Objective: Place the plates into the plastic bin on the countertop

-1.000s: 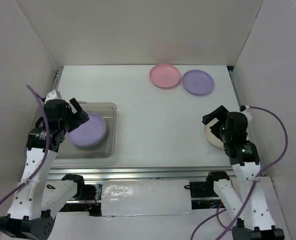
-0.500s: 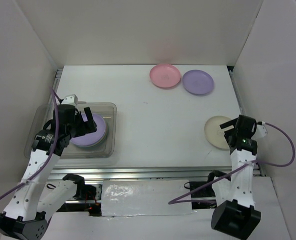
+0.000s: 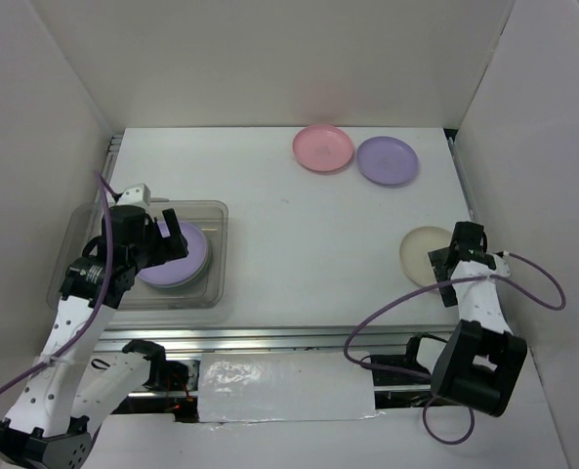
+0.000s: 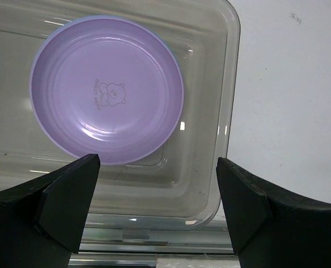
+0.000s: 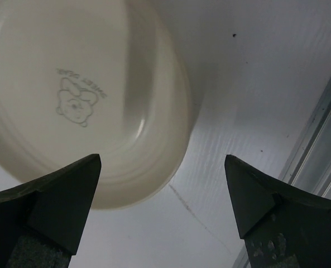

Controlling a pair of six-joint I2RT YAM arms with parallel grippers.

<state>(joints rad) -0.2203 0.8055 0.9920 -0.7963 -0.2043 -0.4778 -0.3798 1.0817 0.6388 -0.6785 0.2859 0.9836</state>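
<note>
Overhead first: the right gripper (image 3: 452, 256) sits at the right edge of the small round cream plastic plate (image 3: 421, 256), jaws wide and holding nothing. That plate lies on the flat white countertop (image 3: 299, 234), just to the fingers' left. Far ahead of the fingers sit the round pink plastic plate (image 3: 322, 148) and the loose round purple plastic plate (image 3: 387, 160), touching or nearly so. Across the table the left gripper (image 3: 167, 239) hangs over the clear rectangular plastic bin (image 3: 216, 288), also spread and empty. A second purple plate (image 3: 177, 262) lies inside the bin, right below its fingers.

Left wrist now: both black fingers (image 4: 70, 195) stand well apart with nothing between them. The second purple plate (image 4: 106, 89) lies flat in the bin (image 4: 229, 84), ahead of the tips and toward the finger at the view's left.

Right wrist: fingers (image 5: 59, 195) released again, gap bare. The cream plate (image 5: 87, 95) fills the space ahead and leans hard toward the finger at the view's left; the other finger has only bare countertop before it. Being round, it offers no preferred axis.

My read: the right arm is plainly nearer, and it likely needs to shift toward that left-of-view finger to straddle the rim.
</note>
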